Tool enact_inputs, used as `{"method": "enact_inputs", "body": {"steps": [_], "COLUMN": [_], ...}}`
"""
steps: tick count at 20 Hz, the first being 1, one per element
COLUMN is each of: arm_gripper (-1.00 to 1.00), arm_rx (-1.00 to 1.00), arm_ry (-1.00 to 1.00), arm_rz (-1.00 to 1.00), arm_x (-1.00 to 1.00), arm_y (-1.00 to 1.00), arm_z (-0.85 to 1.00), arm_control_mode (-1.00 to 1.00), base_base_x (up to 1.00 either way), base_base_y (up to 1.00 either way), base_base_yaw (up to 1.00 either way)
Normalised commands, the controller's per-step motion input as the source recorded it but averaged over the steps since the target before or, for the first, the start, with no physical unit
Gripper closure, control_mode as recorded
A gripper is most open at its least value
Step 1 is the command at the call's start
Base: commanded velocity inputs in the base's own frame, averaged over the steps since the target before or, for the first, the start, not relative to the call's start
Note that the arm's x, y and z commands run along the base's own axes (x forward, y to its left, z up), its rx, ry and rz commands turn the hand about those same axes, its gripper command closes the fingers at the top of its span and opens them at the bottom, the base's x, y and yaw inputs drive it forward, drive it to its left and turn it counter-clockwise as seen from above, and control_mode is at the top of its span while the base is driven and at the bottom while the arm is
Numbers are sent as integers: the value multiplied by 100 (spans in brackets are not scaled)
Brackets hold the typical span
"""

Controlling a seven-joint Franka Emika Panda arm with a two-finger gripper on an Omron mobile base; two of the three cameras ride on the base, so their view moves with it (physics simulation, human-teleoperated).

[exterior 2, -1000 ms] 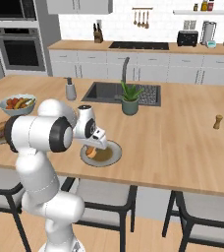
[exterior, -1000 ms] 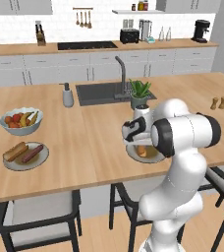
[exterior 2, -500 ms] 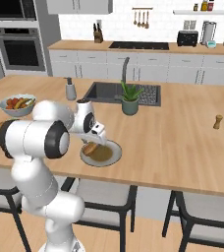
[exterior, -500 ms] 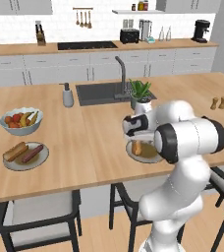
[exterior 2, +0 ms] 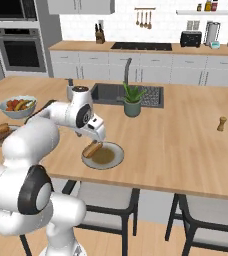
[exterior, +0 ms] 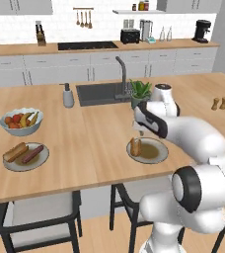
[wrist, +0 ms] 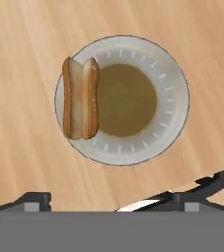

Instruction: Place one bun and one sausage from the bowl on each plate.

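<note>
A bun (wrist: 80,98) is seen lying on the near plate (wrist: 175,106), toward one side of its rim, with the plate's brownish centre left bare; this plate sits close to the front edge of the counter (exterior: 94,143), in front of the sink (exterior: 102,93) and the potted plant (exterior: 141,92). The gripper (exterior: 141,129) is held just above and behind the plate, apart from the bun, with its jaws spread wide and nothing between them. A second plate (exterior: 25,157) rests near the counter's front left edge and is seen to carry two long items, one pale like a bun and one darker like a sausage, so that plate is judged complete. The near plate is judged half served: a sausage is yet to be added. A pale fruit bowl (exterior: 20,121) stands behind the left plate. The dark wooden bowl named in the task cannot be made out on the counter, so where the remaining sausage is to be fetched from cannot be told. Salt and pepper shakers (exterior: 218,103) stand close together, toward the right edge.
</note>
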Motion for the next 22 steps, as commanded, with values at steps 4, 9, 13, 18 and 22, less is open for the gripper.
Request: {"method": "enact_inputs", "body": {"steps": [4, 9, 13, 18, 22], "arm_gripper": [-100, -100, -100, -100, -100], "arm_rx": [8, 1, -1, -3, 0], "arm_ry": [31, 28, 11, 2, 0], "arm_rz": [-6, -4, 0, 0, 0], "arm_x": [-88, -100, -100, -60, 0], "arm_y": [-9, -9, -11, -1, 0], "arm_z": [97, 62, 13, 0, 0], "arm_control_mode": [-100, -100, -100, 100, 100], "base_base_x": [0, 0, 0, -40, -99], "base_base_y": [0, 0, 0, -4, -70], "base_base_yaw": [0, 0, 0, 0, -8]}}
